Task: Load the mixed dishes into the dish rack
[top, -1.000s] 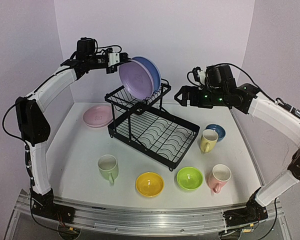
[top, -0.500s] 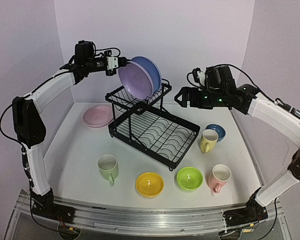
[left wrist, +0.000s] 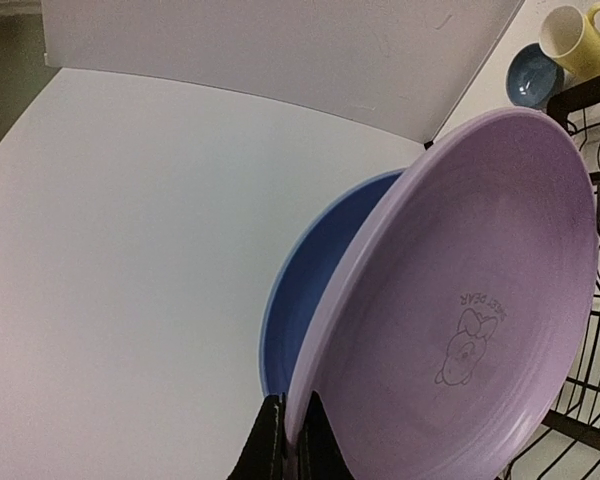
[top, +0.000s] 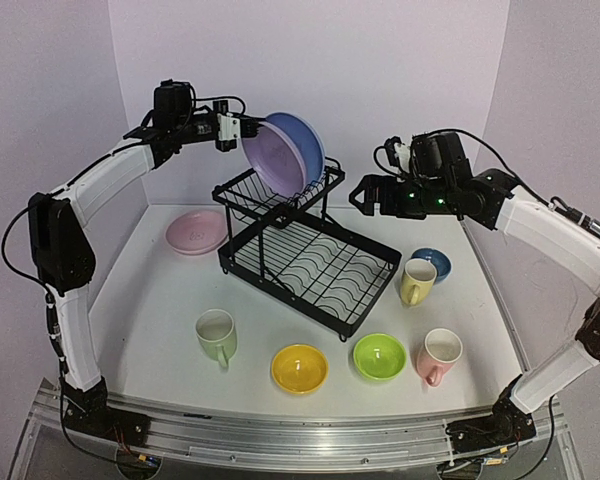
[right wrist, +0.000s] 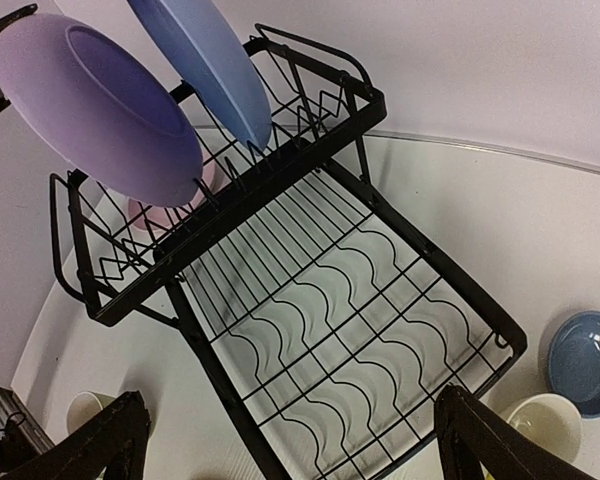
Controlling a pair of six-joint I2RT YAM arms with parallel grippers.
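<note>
The black dish rack [top: 320, 265] stands mid-table. A blue plate [top: 305, 135] stands on edge in its upper shelf. Just in front of it a lavender plate [top: 273, 158] leans, its lower edge down among the shelf wires [right wrist: 195, 190]. My left gripper [top: 242, 128] is shut on the lavender plate's [left wrist: 460, 320] rim, fingers [left wrist: 271, 440] pinching either side. My right gripper [top: 365, 195] hangs open and empty, high beside the rack's right end; it looks down on the bare lower tray [right wrist: 360, 340].
A pink plate [top: 195, 232] lies left of the rack. Along the front stand a green mug [top: 217, 335], a yellow bowl [top: 299, 368], a lime bowl [top: 379, 356] and a pink mug [top: 440, 355]. A yellow mug [top: 417, 281] and a blue bowl [top: 432, 262] sit right.
My left gripper has barely moved and still holds the lavender plate. The right arm has not moved.
</note>
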